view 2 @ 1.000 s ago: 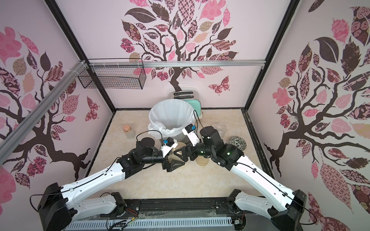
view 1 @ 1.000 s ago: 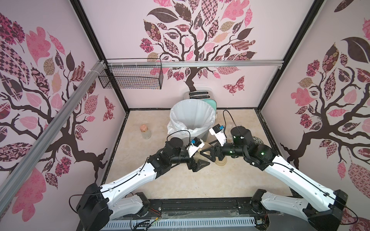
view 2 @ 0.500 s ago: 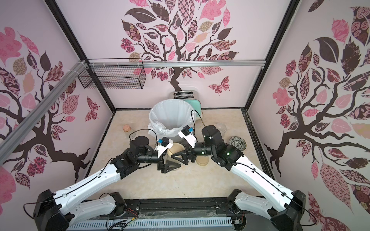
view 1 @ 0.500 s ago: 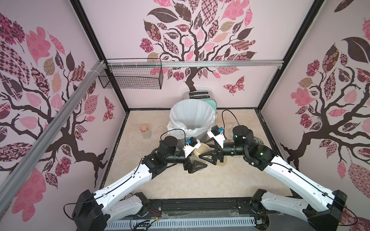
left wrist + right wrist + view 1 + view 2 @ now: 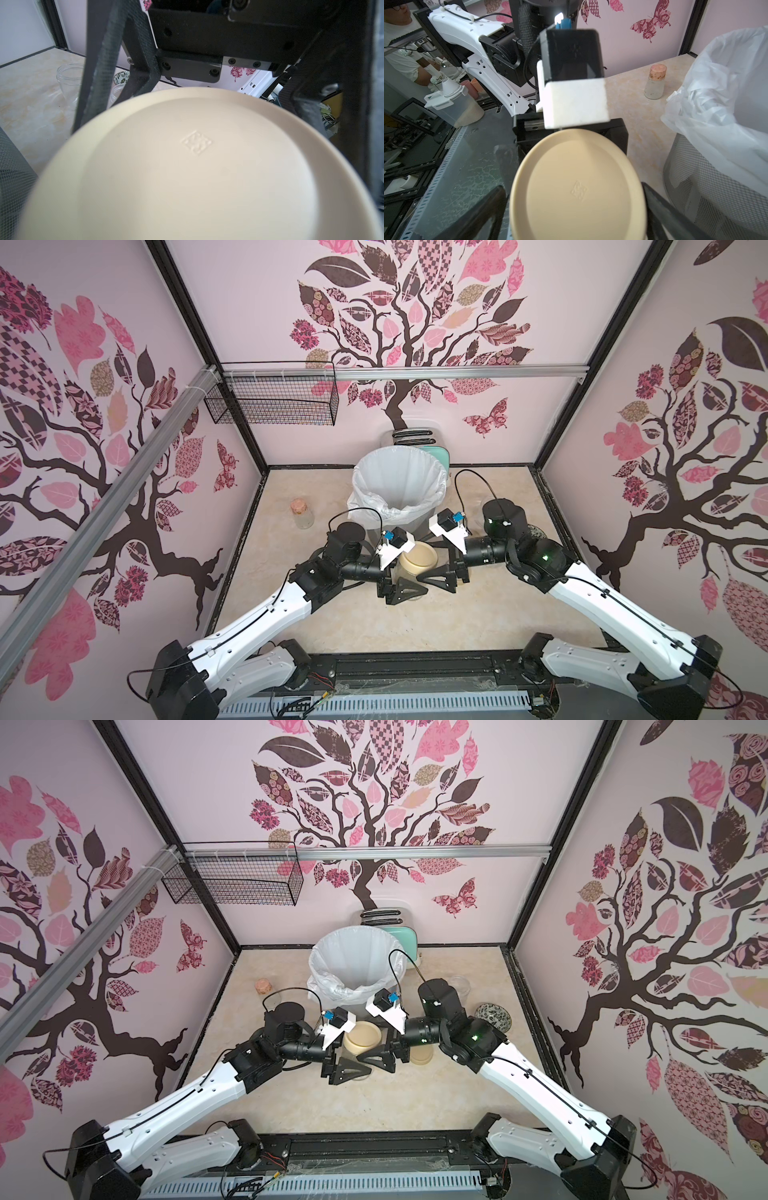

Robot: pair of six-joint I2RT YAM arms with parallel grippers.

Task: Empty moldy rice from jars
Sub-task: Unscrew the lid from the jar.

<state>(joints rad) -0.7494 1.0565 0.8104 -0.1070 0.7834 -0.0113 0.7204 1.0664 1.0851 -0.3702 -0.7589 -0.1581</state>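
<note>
One jar hangs above the table with its beige lid [image 5: 419, 560] [image 5: 363, 1038] on. My left gripper [image 5: 405, 583] is shut on the glass body below the lid. That lid [image 5: 187, 166] fills the left wrist view and hides my left fingertips. My right gripper [image 5: 573, 187] faces the lid [image 5: 577, 187] and is open, with one finger [image 5: 488, 207] on each side of the rim. Two lidless clear jars [image 5: 68, 76] [image 5: 118, 93] stand on the table behind. The moldy rice does not show.
A mesh bin with a white bag [image 5: 399, 485] [image 5: 726, 104] stands just behind the grippers. A cork-stoppered flask [image 5: 302, 512] [image 5: 655, 83] is at the back left. A dark patterned bowl [image 5: 492, 1017] and another beige lid [image 5: 419, 1052] lie under my right arm.
My left arm has shifted left with the jar, and its lid now shows between the grippers. The right jaws stand wider than before.
</note>
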